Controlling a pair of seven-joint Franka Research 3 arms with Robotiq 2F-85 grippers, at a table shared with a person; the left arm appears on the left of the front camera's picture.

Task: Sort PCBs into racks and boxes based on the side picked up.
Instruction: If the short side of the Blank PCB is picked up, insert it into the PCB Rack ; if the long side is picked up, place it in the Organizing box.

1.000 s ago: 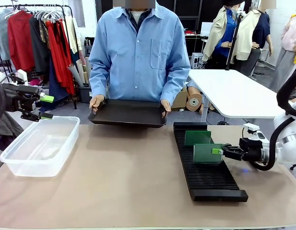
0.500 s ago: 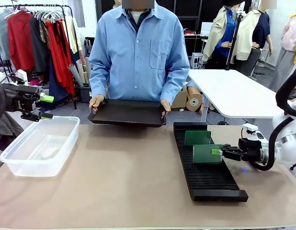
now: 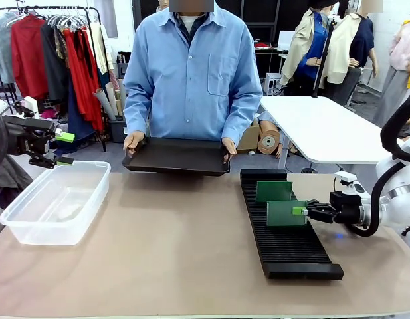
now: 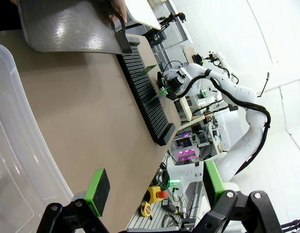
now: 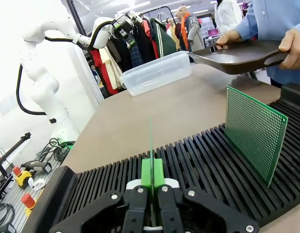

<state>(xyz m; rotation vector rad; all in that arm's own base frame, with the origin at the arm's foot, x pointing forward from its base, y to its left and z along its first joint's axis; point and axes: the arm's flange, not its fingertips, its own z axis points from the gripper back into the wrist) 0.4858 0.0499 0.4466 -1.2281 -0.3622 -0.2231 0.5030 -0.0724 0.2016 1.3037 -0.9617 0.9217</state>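
Rack (image 3: pixel 284 229) slots hide the edge-on PCB (image 5: pixel 150 145) base clamped in right gripper (image 3: pixel 307 211); left gripper (image 4: pixel 154 189) gapes empty

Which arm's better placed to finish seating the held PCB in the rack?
Right. The right gripper is shut on the PCB, held upright over the rack slots, near another PCB already standing there. The left gripper hangs open by the box, far off.

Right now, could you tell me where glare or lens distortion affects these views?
Left wrist view: glare streaks the tray, and wide-angle bending curves the tub rim. Right wrist view: the held PCB shows edge-on as a thin line. Front view: even light.
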